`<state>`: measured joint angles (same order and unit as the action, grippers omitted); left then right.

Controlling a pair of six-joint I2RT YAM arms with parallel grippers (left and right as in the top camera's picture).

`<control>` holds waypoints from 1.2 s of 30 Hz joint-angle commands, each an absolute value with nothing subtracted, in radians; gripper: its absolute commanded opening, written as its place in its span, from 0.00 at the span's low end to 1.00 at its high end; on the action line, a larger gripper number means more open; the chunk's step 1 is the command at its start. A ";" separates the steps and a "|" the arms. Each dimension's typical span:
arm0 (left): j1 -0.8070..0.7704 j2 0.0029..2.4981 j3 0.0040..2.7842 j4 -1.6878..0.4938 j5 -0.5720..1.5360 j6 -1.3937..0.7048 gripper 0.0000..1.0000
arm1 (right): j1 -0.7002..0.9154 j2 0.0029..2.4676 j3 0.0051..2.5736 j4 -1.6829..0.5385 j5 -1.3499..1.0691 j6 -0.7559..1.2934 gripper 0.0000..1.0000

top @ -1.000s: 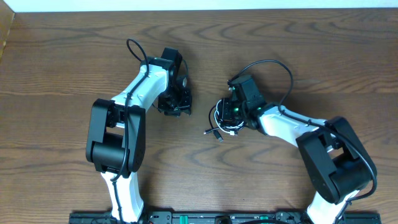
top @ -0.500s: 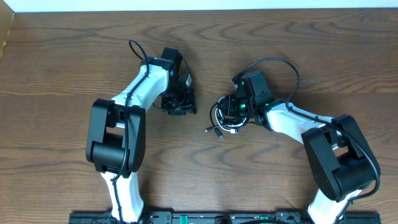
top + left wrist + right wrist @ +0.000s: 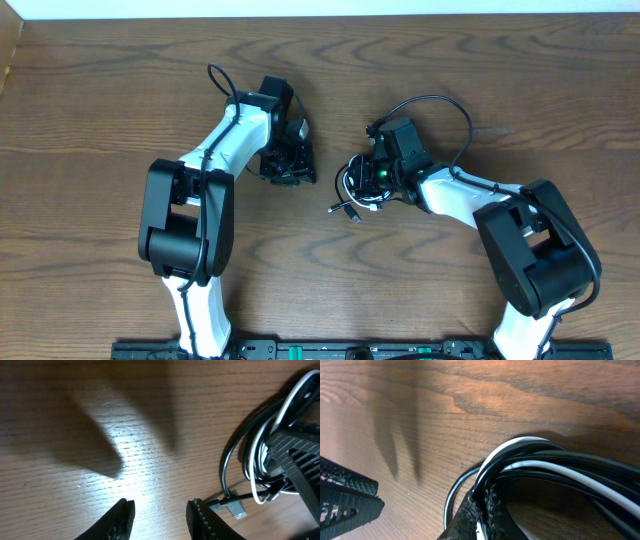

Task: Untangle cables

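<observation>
The black and white cables (image 3: 352, 192) lie coiled together in one small bundle at mid-table, plug ends (image 3: 347, 213) sticking out toward the front. My right gripper (image 3: 368, 186) is down on the bundle's right side. In the right wrist view its fingers (image 3: 487, 507) are shut on strands of the black cable (image 3: 545, 452) and the white cable (image 3: 555, 467). My left gripper (image 3: 291, 176) stands open just left of the bundle with nothing between its fingertips (image 3: 197, 510). In the left wrist view the black cable (image 3: 229, 455), white cable (image 3: 295, 390) and a metal plug (image 3: 235, 508) lie to its right.
Bare wooden table (image 3: 120, 110) all around. Each arm's own thick black wire (image 3: 440, 100) (image 3: 215, 78) arches over the table, one by the right arm and one by the left arm. The table's white back edge (image 3: 320, 8) runs along the top.
My left gripper edged right toward the bundle. The right arm swung slightly right, then came back left, with the bundle shifting a little.
</observation>
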<state>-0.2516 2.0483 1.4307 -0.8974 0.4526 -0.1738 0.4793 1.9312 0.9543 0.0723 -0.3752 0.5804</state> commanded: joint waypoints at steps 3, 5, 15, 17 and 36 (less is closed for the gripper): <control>-0.250 2.042 1.418 -0.902 0.592 -0.080 0.39 | 0.422 1.903 0.953 0.069 -0.561 0.546 0.01; -0.247 2.042 1.418 -0.900 0.687 -0.033 0.39 | 0.383 1.886 0.953 0.072 -0.662 0.521 0.01; -0.199 2.042 1.418 -0.831 1.204 0.120 0.39 | 0.248 1.879 0.953 0.124 -1.095 0.443 0.01; -0.199 2.042 1.418 -0.807 1.212 0.120 0.40 | 0.245 1.879 0.953 0.134 -1.121 0.435 0.01; -0.247 2.042 1.417 -0.805 0.994 0.077 0.40 | 0.165 1.877 0.953 0.146 -1.175 0.436 0.26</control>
<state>-0.2321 2.0483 1.4300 -0.7918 1.0584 0.0853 0.2085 1.9041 0.9539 0.1463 -1.1370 0.4511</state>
